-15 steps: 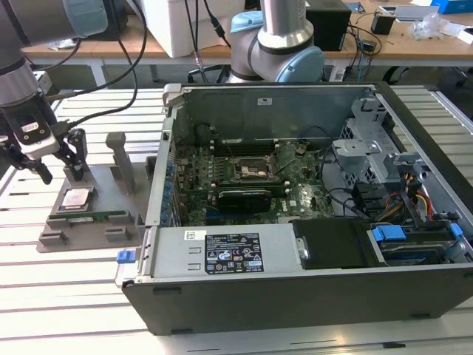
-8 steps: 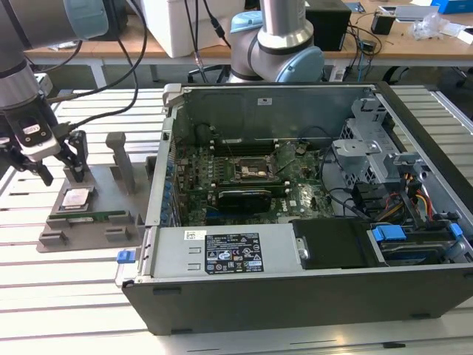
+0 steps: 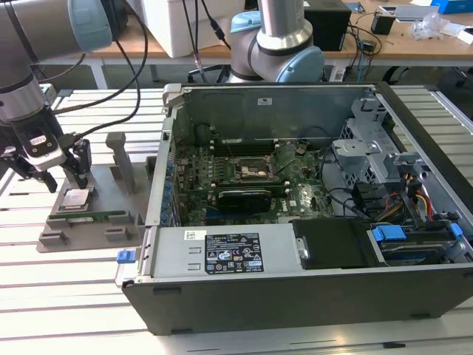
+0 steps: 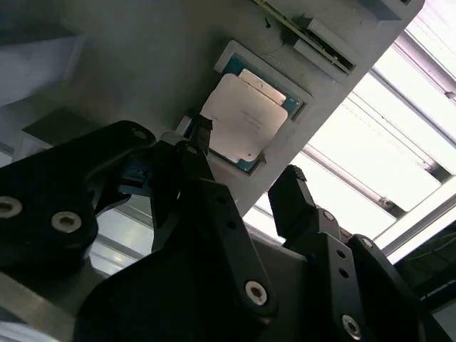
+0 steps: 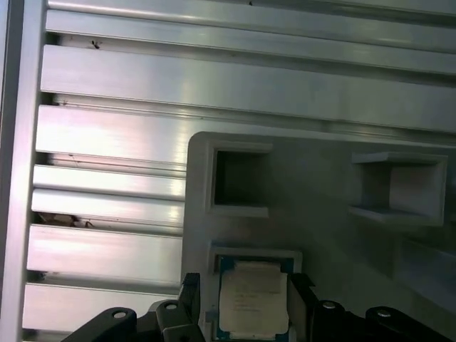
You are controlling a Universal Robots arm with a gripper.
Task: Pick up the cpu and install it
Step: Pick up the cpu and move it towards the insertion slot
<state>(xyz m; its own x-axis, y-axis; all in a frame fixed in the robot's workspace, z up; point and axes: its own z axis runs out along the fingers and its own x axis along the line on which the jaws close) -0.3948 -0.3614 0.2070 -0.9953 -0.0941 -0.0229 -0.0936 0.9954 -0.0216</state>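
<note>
The gripper hangs low over the grey tray, its jaws spread and gripping nothing. In the first wrist view a black finger stands on either side of the cpu, which lies flat in a square pocket of that tray. Beside the tray, on the slatted table, sits the open computer case.

The cpu has a dull silvery metal lid with a thin green rim; the holder around it is matt grey plastic. The worktop is brushed aluminium slats with a soft sheen, and the end effector is matt black with bright screw heads.
</note>
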